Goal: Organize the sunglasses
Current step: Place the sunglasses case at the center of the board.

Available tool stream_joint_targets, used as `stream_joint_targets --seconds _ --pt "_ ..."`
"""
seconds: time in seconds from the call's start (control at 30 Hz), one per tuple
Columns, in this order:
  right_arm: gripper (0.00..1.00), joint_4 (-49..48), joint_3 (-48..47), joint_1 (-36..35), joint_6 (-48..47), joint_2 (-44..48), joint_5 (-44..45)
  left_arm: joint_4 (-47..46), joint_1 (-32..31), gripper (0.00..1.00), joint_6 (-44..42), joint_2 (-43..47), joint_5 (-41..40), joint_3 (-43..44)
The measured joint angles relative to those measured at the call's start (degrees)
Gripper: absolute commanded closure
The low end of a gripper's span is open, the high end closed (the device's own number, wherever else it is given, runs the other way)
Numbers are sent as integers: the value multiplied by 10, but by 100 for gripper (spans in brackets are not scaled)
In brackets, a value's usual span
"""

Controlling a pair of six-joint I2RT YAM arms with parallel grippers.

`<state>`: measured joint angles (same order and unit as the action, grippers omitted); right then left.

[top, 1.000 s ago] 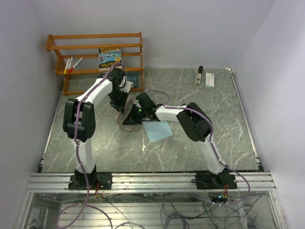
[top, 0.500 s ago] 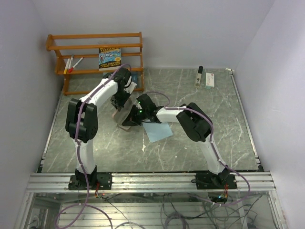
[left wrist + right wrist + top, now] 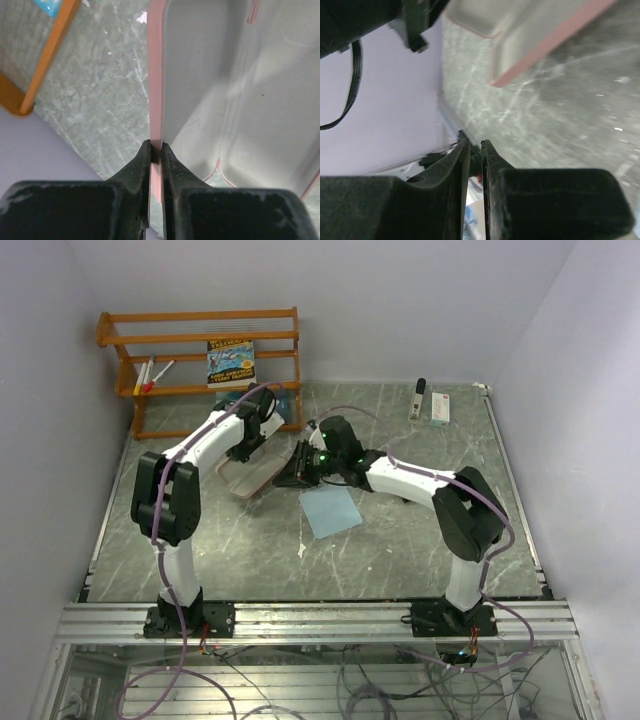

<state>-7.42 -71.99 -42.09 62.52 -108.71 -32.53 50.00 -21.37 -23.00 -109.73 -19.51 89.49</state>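
Note:
An open pink glasses case (image 3: 256, 476) with a pale grey lining is held above the table left of centre. My left gripper (image 3: 244, 446) is shut on its pink rim (image 3: 155, 90), and the lining (image 3: 235, 100) in view is bare. My right gripper (image 3: 298, 468) hovers just right of the case, jaws almost together. It holds nothing. The case's corner (image 3: 520, 55) shows above the right gripper (image 3: 475, 142).
A light blue cloth (image 3: 330, 511) lies right of the case. An orange wooden rack (image 3: 200, 360) with a book and pens stands at the back left. A black item (image 3: 420, 398) and a white box (image 3: 440, 408) sit at the back right.
The right gripper has drawn back up and to the right, off the case. The left gripper has shifted toward the back, and the case now hangs open from it, off the table.

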Motion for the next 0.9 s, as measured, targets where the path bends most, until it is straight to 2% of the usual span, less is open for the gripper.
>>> stream_joint_targets --seconds 0.27,0.67,0.9 --pt "83 192 -5 31 -120 46 102 -75 2 93 -93 57 -61 -81" --pt "83 224 63 52 -144 69 118 -291 22 93 -234 94 -141 -184" --pt "81 223 71 54 -145 69 115 -347 51 93 -256 94 -136 -227"
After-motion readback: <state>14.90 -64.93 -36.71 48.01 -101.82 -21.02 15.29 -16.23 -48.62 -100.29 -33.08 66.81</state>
